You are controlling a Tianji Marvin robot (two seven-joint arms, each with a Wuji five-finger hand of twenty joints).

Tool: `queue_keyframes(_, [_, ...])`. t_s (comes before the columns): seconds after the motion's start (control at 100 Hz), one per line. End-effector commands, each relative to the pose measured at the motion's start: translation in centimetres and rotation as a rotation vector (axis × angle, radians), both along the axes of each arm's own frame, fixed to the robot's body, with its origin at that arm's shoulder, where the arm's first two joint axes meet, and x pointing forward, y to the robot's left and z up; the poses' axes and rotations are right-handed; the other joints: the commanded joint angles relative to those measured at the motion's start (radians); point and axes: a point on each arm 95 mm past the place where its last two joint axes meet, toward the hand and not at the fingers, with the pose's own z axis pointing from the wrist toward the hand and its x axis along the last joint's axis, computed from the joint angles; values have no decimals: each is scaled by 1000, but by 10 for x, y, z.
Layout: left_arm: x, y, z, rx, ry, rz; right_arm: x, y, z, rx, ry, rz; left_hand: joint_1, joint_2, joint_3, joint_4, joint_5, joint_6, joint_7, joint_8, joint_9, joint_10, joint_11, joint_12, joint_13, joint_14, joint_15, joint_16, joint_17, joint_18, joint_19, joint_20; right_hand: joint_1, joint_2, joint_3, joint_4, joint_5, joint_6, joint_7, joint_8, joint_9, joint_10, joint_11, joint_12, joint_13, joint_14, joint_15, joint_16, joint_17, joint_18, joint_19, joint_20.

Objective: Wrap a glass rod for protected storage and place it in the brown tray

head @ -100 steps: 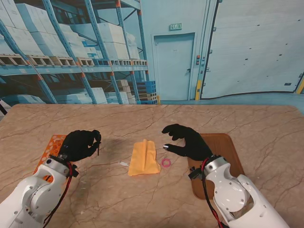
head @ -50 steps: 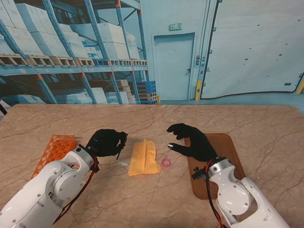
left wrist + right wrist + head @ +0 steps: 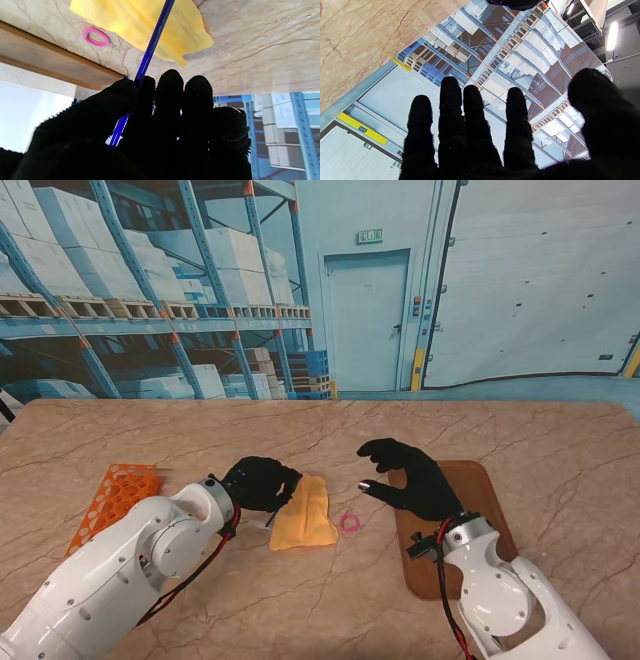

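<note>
Glass rod [image 3: 150, 52]: blue, thin, stiff, slippery, brittle; pinched near one end by left hand [image 3: 260, 482], tip over yellow cloth [image 3: 303, 512]. Best held lightly, mid-length. Right hand [image 3: 410, 478] spread, empty, above brown tray [image 3: 480, 500].

orange rack [image 3: 118, 492], marble table [image 3: 320, 430]

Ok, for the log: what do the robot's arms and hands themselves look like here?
Both arms have glossy white rounded shells, with red and black cables running along them near the wrists. The left hand and right hand are five-fingered and covered in black knit gloves; the right hand's fingers look fuzzy-textured up close.
</note>
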Motion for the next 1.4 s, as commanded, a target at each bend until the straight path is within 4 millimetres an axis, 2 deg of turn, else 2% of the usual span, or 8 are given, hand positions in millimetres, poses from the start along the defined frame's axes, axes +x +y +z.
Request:
queue_keyframes(0.0, [2, -6, -1, 15, 8, -18, -2, 3, 1, 12, -4, 5, -7, -24, 44, -7, 27, -39, 57, 24, 16, 11, 43, 13, 22, -21, 31, 17, 15, 2, 79, -11, -34, 23, 10, 30, 20, -15, -19, 9, 12, -5, -8, 11, 15, -2, 10, 12, 0, 5, 9, 20])
queue_keyframes(0.33, [18, -24, -10, 137, 9, -114, -3, 2, 1, 16, -3, 6, -28, -28, 64, -8, 21, -55, 71, 30, 18, -6, 47, 18, 29, -39, 30, 17, 22, -16, 88, -24, -35, 23, 9, 30, 19, -15, -19, 10, 12, -6, -9, 11, 14, -4, 9, 12, 0, 5, 8, 21])
queue_keyframes(0.64, [23, -39, -21, 157, 85, -112, -3, 1, 2, 21, -8, -2, -37, -34, 74, -6, 28, -54, 73, 18, 24, -6, 46, 18, 30, -30, 28, 17, 23, -7, 91, -32, -36, 24, 8, 30, 20, -16, -20, 10, 12, -6, -9, 12, 15, -4, 8, 12, 0, 5, 7, 22])
queue_keyframes(0.84, [27, -50, -27, 175, 124, -110, -4, 0, 2, 25, -8, -5, -57, -59, 101, -4, 62, -59, 78, -47, 69, -22, 57, 16, 87, -41, 54, 6, 86, -23, 147, -52, -38, 28, 9, 31, 19, -15, -21, 10, 12, -6, -10, 11, 15, -3, 9, 12, 0, 6, 6, 22])
queue_keyframes(1.04, [31, -59, -34, 193, 149, -91, -4, -1, 3, 31, -11, -10, -64, -71, 103, -6, 79, -55, 73, -80, 85, -25, 55, 12, 104, -39, 59, -3, 104, -20, 166, -62, -49, 46, 15, 33, 21, -13, -23, 9, 13, -3, -11, 11, 13, -2, 8, 12, -1, 5, 5, 23])
queue_keyframes(1.23, [34, -64, -39, 215, 152, -85, -4, 0, 3, 40, -8, -11, -98, -102, 123, 10, 75, -65, 103, -102, 88, -40, 63, 13, 114, -48, 71, -16, 119, -41, 188, -82, -53, 64, 8, 34, 23, -13, -26, 8, 13, -4, -15, 10, 12, -1, 6, 12, -3, 7, 4, 24])
queue_keyframes(1.39, [37, -67, -43, 245, 132, -94, -5, -1, 3, 46, -6, -12, -108, -127, 113, -6, 69, -79, 122, -105, 89, -52, 66, 10, 121, -54, 74, -25, 127, -52, 201, -91, -55, 78, -2, 35, 24, -13, -29, 8, 14, -2, -16, 10, 10, 0, 6, 13, -4, 8, 2, 24])
